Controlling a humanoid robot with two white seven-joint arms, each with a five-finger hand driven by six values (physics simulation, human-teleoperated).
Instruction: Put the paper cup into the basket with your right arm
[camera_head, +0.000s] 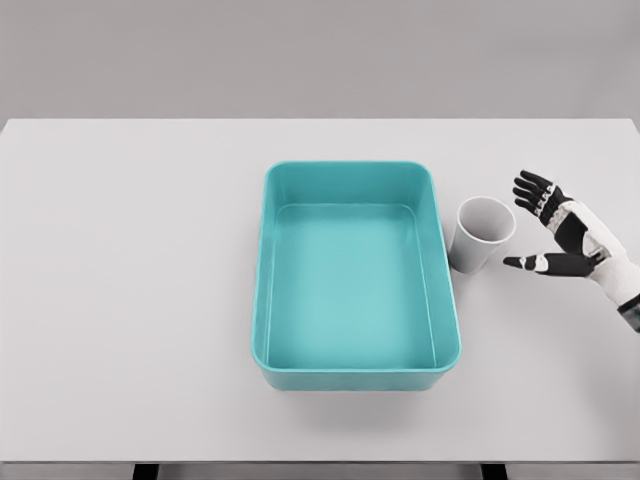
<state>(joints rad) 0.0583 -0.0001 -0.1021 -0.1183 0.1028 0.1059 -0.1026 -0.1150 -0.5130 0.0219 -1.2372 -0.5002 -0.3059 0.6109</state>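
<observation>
A white paper cup (483, 233) stands upright on the table, just right of the teal basket (350, 371) and close to its right wall. The basket is a rectangular tub with nothing inside. My right hand (527, 225) is a short way right of the cup, palm turned toward it, fingers spread and thumb stretched out below; it holds nothing and a small gap separates it from the cup. The left arm does not show.
The white table (130, 300) carries only the basket and cup. Its front edge runs along the bottom of the view, its far edge meets a grey wall.
</observation>
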